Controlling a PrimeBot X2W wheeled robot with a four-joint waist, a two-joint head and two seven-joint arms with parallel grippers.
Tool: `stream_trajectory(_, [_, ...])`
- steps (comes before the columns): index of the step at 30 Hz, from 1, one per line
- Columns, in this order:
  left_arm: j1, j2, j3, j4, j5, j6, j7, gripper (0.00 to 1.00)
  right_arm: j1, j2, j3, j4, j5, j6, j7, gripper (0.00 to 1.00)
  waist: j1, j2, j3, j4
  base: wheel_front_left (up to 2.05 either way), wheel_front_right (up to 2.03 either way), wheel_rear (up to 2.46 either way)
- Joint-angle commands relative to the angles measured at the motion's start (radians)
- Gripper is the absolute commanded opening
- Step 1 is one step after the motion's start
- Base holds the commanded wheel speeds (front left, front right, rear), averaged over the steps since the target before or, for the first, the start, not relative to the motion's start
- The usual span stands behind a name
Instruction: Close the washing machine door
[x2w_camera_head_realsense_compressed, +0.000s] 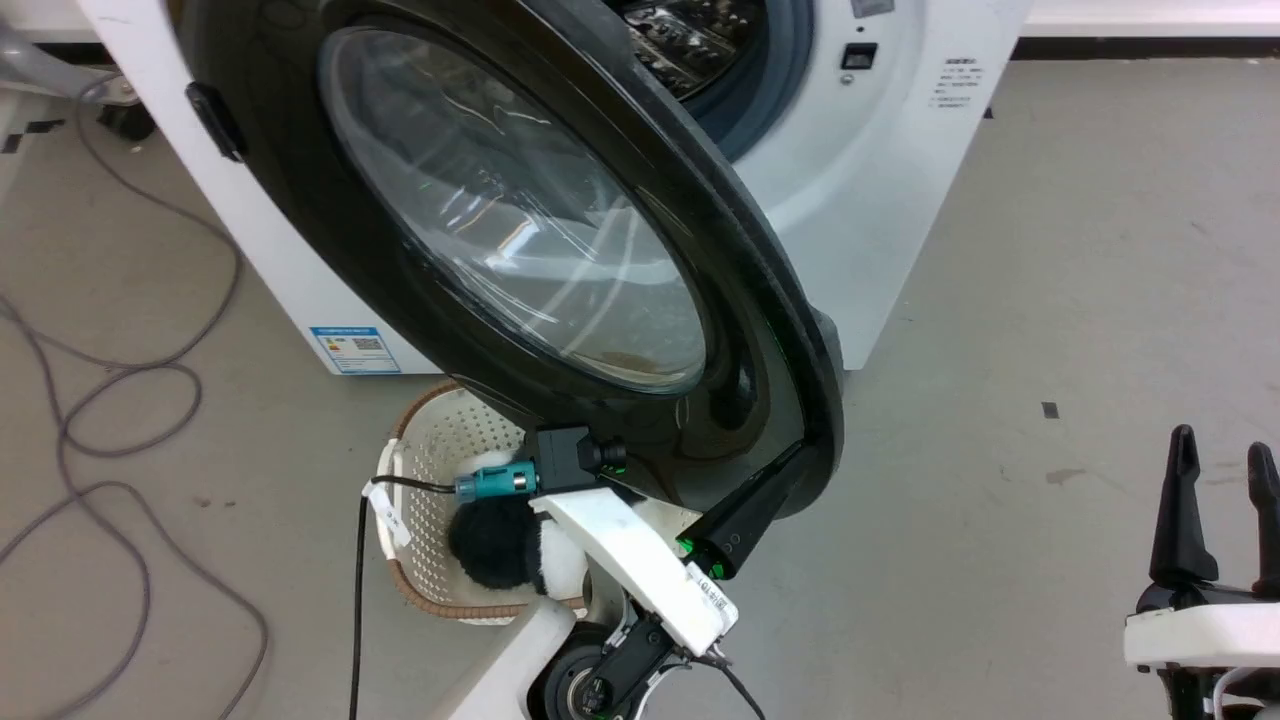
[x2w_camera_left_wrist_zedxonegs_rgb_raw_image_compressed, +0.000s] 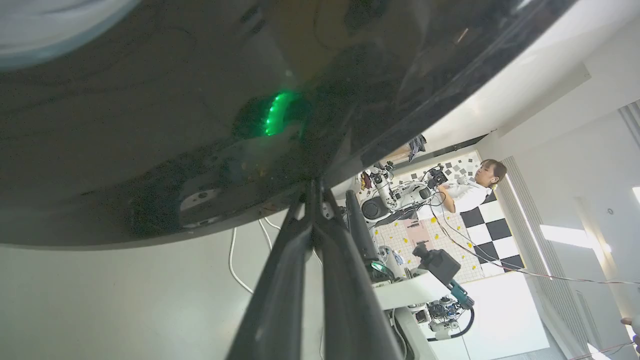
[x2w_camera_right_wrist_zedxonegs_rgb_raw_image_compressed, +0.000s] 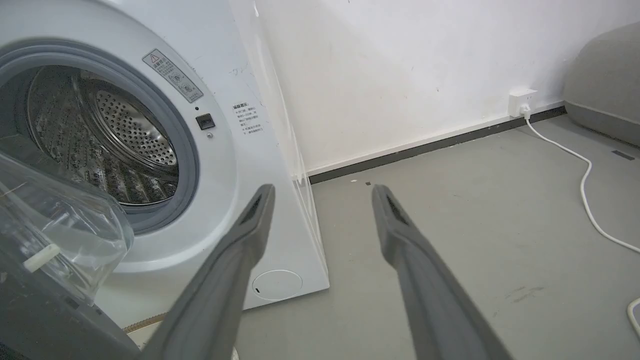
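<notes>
Head view: the washing machine door (x2w_camera_head_realsense_compressed: 500, 220) stands swung well out from the washing machine (x2w_camera_head_realsense_compressed: 880, 180), leaving the drum opening (x2w_camera_head_realsense_compressed: 690, 50) uncovered behind it. The left gripper (x2w_camera_head_realsense_compressed: 790, 465), fingers pressed together on nothing, sets its tips against the door's lower rim in front of the machine, seemingly to push it home. The right gripper (x2w_camera_head_realsense_compressed: 1222, 460) waits with its fingers spread, off to the right of the machine and clear of the door's swing.

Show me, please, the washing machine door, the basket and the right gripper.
washing machine door (x2w_camera_head_realsense_compressed: 510, 230), head view, glass window.
basket (x2w_camera_head_realsense_compressed: 440, 440), head view, perforated inner wall.
right gripper (x2w_camera_right_wrist_zedxonegs_rgb_raw_image_compressed: 324, 190), right wrist view, between fingertips.
</notes>
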Motion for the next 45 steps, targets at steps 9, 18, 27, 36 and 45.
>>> stream_trajectory(9, [-0.052,0.110,-0.083,0.077,0.093,-0.005,-0.220,0.00,0.012,0.000,0.044,-0.054,-0.013,0.001,-0.005,1.00,0.0000,-0.0001,-0.039,0.015,0.00,0.00,0.00])
stream_trajectory(18, [-0.063,0.177,0.097,0.106,0.519,0.158,-0.332,0.00,0.020,0.000,0.025,-0.144,-0.002,0.001,-0.005,1.00,0.0000,-0.0001,-0.078,0.051,0.00,0.00,0.00])
stream_trajectory(27, [0.065,0.173,0.344,-0.089,0.961,0.370,-0.332,0.00,-0.012,0.000,0.024,-0.239,-0.025,0.001,-0.005,1.00,0.0000,-0.0001,-0.094,0.079,0.00,0.00,0.00])
stream_trajectory(36, [0.229,0.168,0.432,-0.160,1.178,0.461,-0.332,1.00,-0.060,0.000,0.110,-0.375,-0.025,0.001,-0.005,1.00,0.0000,-0.0001,-0.116,0.107,0.00,0.00,0.00])
stream_trajectory(45, [0.323,0.129,0.461,-0.160,1.225,0.431,-0.332,1.00,-0.105,-0.001,0.358,-0.490,-0.076,0.001,-0.005,0.14,0.0000,-0.0001,-0.125,0.133,0.00,0.00,0.00])
